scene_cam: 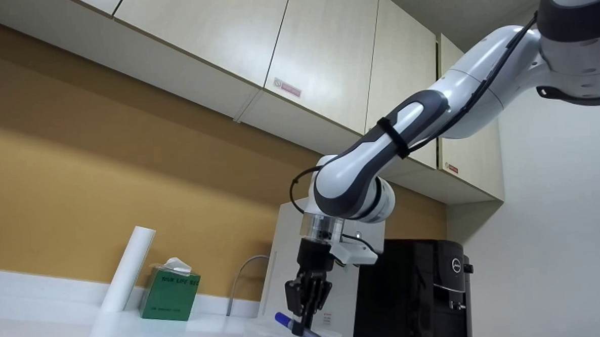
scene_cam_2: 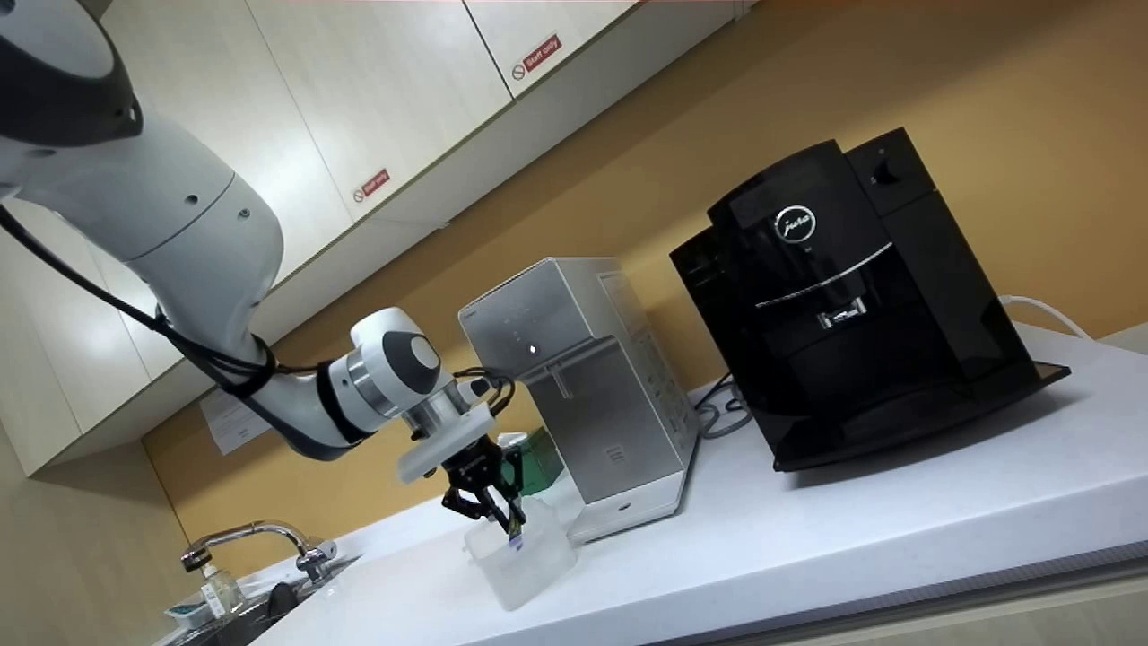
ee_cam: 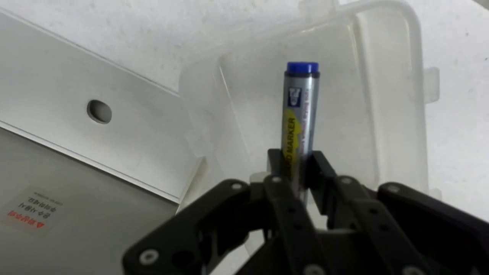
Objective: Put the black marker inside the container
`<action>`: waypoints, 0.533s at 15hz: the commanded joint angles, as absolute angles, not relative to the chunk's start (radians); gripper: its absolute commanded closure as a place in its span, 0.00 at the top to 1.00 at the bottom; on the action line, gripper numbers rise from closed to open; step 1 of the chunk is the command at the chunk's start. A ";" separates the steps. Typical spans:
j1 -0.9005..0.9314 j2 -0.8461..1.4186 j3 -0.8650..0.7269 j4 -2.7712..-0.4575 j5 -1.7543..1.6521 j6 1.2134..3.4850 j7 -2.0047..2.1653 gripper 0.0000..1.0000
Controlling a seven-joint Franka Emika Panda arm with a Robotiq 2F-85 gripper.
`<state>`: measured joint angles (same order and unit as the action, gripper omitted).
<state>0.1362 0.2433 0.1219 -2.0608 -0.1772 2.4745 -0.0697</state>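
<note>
The marker (ee_cam: 300,110) is silver-grey with a yellow label and blue ends; no black marker shows. My gripper (ee_cam: 296,162) is shut on the marker's body, and the marker sticks out past the fingertips. In an exterior view the marker (scene_cam: 311,335) lies tilted across the fingertips of the gripper (scene_cam: 303,326). The container (ee_cam: 419,76) is a translucent white plastic box with its top open. In the wrist view the marker is over its inside. In an exterior view the gripper (scene_cam_2: 513,520) is at the mouth of the container (scene_cam_2: 534,579). I cannot tell whether the marker is below the rim.
A silver dispenser (scene_cam_2: 619,431) stands right beside the container. A black coffee machine (scene_cam_2: 861,314) stands further along the white counter (scene_cam_2: 700,538). A green tissue box (scene_cam: 171,295) and a white roll (scene_cam: 128,269) stand by the wall. A sink tap (scene_cam_2: 247,536) is at the far end.
</note>
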 commanded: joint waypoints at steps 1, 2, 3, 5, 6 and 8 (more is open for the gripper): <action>0.131 0.261 0.124 -2.038 -0.168 2.436 -0.131 0.05; 0.130 0.263 0.126 -2.039 -0.166 2.430 -0.145 0.05; 0.131 0.265 0.127 -2.039 -0.166 2.424 -0.155 0.05; 0.132 0.267 0.129 -2.041 -0.169 2.415 -0.173 0.05; 0.133 0.269 0.130 -2.041 -0.169 2.408 -0.179 0.05; 0.136 0.272 0.132 -2.041 -0.173 2.399 -0.189 0.05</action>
